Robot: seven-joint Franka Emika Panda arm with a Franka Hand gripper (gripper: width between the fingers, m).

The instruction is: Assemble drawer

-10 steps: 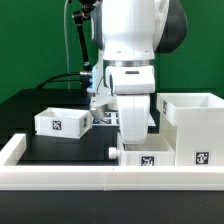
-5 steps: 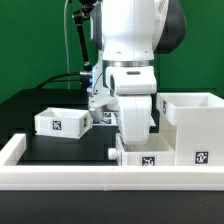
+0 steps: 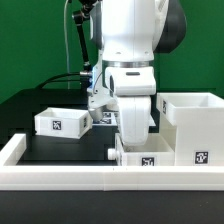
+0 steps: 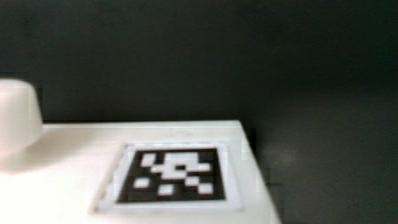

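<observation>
Exterior view
Arm: the white arm (image 3: 130,40) stands mid-frame, wrist pointing straight down.
Tool: the tool (image 3: 132,136) hangs low over the near tray (image 3: 150,158). Its fingers are hidden behind the white hand body, so whether they are apart, together or clamped on anything cannot be told.
Drawer housing: the drawer housing (image 3: 190,125), a large open-topped white cube, stands on the exterior view's right with a tag on its front. It is just beside the near tray.
Near tray: shallow white box at the front, tag facing the camera, set against the rail (image 3: 60,172).
Left tray: the left tray (image 3: 58,122) sits on the black bench (image 3: 70,148) on the exterior view's left, well apart from the housing, tag on its front.

Wrist view
Surface: a blurred white panel (image 4: 71,150) bears one black-and-white tag (image 4: 178,175). Which drawer part it belongs to cannot be told.
Background: dark.
Edge: a rounded white shape (image 4: 15,115) shows at the frame border, too blurred to identify.
Tool: no fingers are clearly visible.
</observation>
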